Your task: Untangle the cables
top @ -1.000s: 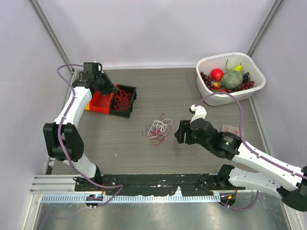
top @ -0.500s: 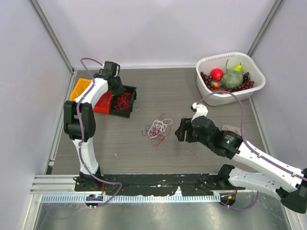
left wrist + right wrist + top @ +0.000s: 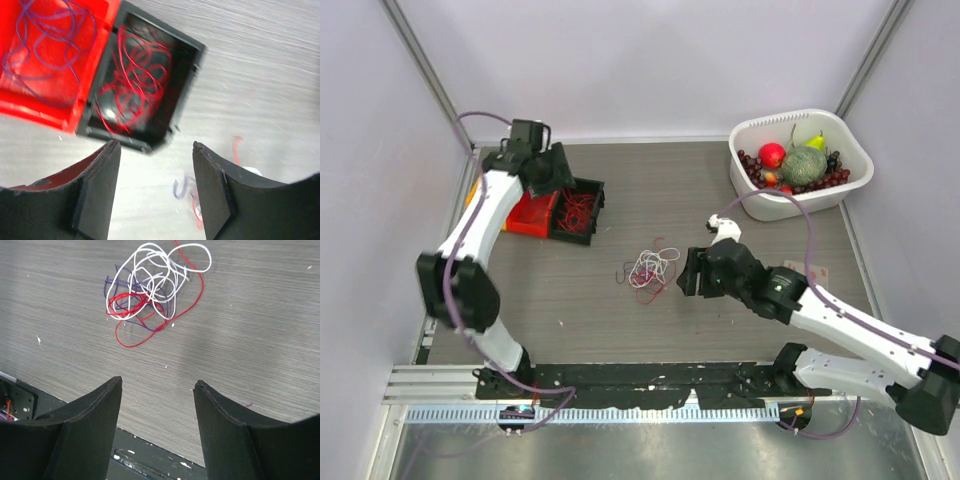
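Note:
The cables lie as a small tangle of white, red and dark strands on the table's middle; in the right wrist view the cables show almost whole. My right gripper hovers just right of them, open, with only bare table between its fingers. My left gripper is at the back left over the bins, open and holding nothing. A few cable strands peek out beside its right finger.
A black bin holding loose red wires sits beside a red bin holding purple wires. A white basin of fruit stands at the back right. The table's dark front rail is near my right fingers.
My left gripper has opened and swung about over the bins. The right arm has edged left toward the tangle, still open.

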